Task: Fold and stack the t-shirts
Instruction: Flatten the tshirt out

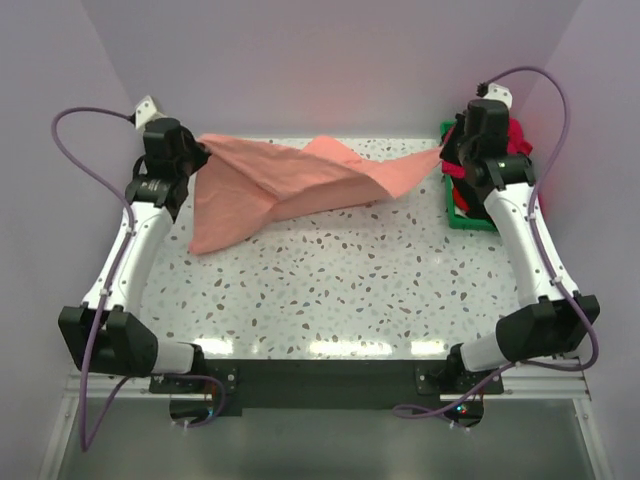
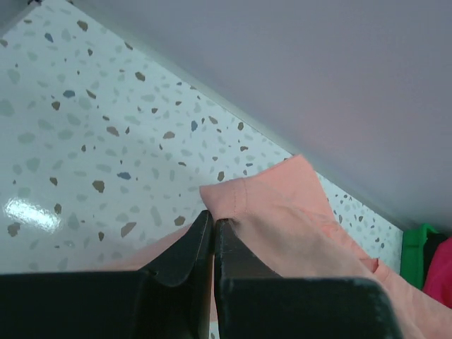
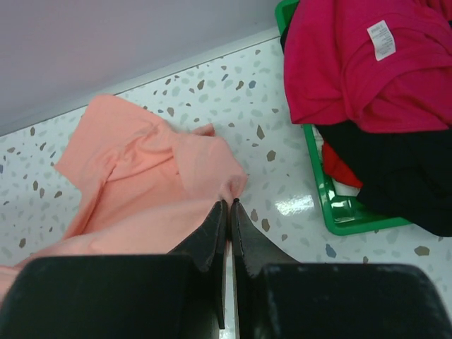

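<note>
The salmon-pink t-shirt (image 1: 300, 180) hangs stretched across the back of the table, held up at both ends, its lower part draping onto the table at the left. My left gripper (image 1: 200, 152) is shut on its left corner; the pinched hem shows in the left wrist view (image 2: 244, 205). My right gripper (image 1: 447, 150) is shut on its right corner, seen in the right wrist view (image 3: 229, 187). The crimson red t-shirt (image 3: 346, 63) with a white label lies on the black t-shirt (image 3: 395, 169) in the green bin.
The green plastic bin (image 1: 465, 215) stands at the back right, by the right arm; its rim also shows in the right wrist view (image 3: 357, 224). The speckled table (image 1: 340, 290) stretches in front of the shirt. Purple walls close in the back and sides.
</note>
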